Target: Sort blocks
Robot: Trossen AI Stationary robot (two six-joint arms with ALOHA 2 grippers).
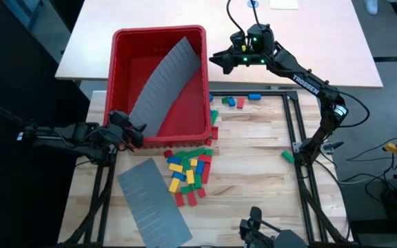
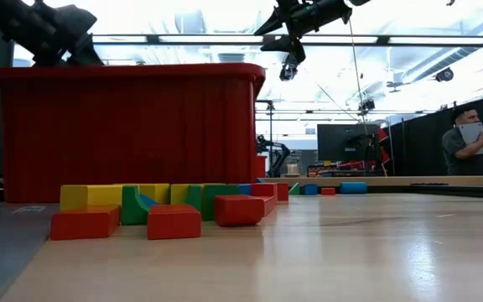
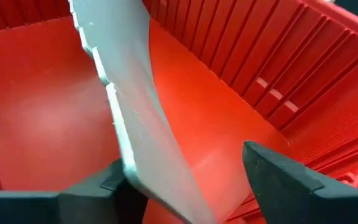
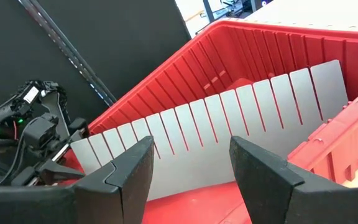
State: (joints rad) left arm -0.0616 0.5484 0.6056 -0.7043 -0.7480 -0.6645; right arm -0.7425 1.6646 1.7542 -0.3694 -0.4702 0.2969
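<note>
While blocks (image 1: 188,171) lie loose, both hands (image 1: 138,131) (image 1: 216,58) gape empty near bin (image 1: 205,83)

Open left claw (image 3: 185,186) astride grey slotted panel (image 3: 129,112) inside red bin (image 3: 241,93)

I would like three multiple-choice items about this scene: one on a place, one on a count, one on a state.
1. Where is the main block pile?
A. inside the red bin
B. on the table beside the bin
C. on a grey panel

2. How many grey slotted panels show?
A. one
B. two
C. four

3. The right gripper is:
A. open, holding nothing
B. shut on a block
C. shut on the bin rim

Answers: 1 B, the blocks lie outside the red bin. 2 B, one panel in the bin, one panel on the table. 3 A, its fingers stand apart, holding nothing.
</note>
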